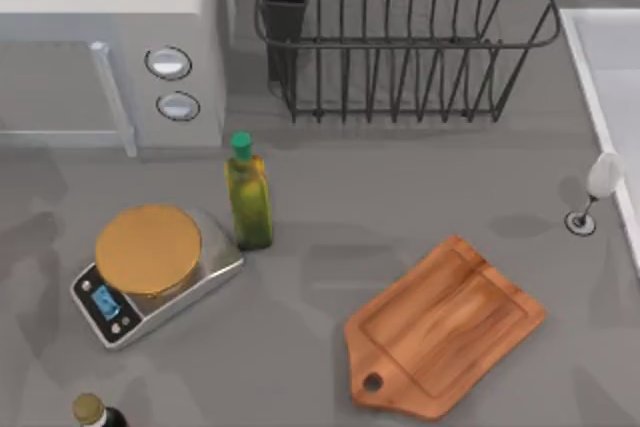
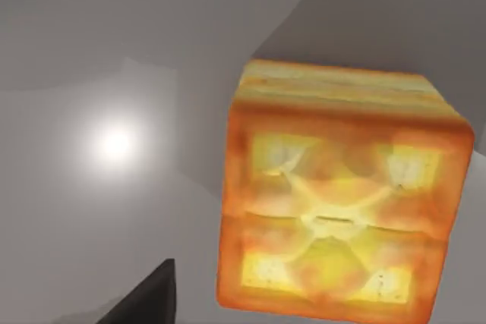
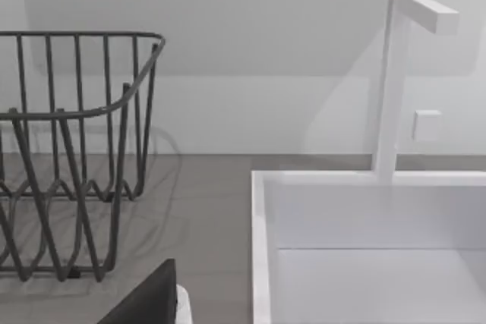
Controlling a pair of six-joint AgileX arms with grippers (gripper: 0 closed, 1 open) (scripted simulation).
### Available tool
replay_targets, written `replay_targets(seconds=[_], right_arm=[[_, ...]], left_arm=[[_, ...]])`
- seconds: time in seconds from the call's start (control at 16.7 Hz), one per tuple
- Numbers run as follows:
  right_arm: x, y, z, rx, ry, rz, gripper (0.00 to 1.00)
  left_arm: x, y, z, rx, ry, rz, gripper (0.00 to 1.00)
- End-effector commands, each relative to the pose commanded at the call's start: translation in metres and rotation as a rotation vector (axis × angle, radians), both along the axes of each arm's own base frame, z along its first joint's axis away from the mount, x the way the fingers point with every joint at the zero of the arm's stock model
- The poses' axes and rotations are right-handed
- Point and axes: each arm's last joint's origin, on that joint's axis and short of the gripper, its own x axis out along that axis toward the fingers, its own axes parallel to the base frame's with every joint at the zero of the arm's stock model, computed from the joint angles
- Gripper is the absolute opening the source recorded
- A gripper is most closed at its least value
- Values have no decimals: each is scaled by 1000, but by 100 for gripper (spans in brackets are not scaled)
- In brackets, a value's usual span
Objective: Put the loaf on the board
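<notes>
The loaf [image 2: 342,195] looms close in the left wrist view, a blocky piece with an orange-brown crust and pale yellow patches, against a grey surface. A dark part of my left gripper [image 2: 148,301] shows at the picture's edge beside it, apart from the loaf. The board [image 1: 445,327], reddish-brown wood with a groove and a holed handle, lies on the table's right front, with nothing on it. A dark part of my right gripper [image 3: 148,301] appears in the right wrist view, facing the sink.
A kitchen scale [image 1: 150,267] with a gold plate and a green-capped oil bottle [image 1: 250,197] stand at left. A microwave [image 1: 110,47] and wire dish rack [image 1: 400,37] line the back. A wine glass [image 1: 598,187], sink [image 3: 262,248] and tap [image 3: 395,81] are at right; a dark bottle [image 1: 92,412] is front left.
</notes>
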Motion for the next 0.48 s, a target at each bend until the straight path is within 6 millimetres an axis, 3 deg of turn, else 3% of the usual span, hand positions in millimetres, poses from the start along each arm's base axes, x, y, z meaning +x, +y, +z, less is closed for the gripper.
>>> replay_targets(seconds=[0.24,0.48], right_arm=[[0,0,0,0,0,0,100],[0,0,0,0,0,0,100]], left_arm=[[20,11,-12,-19,81,-76,100],[21,12,-12,-20,84,-80,100]])
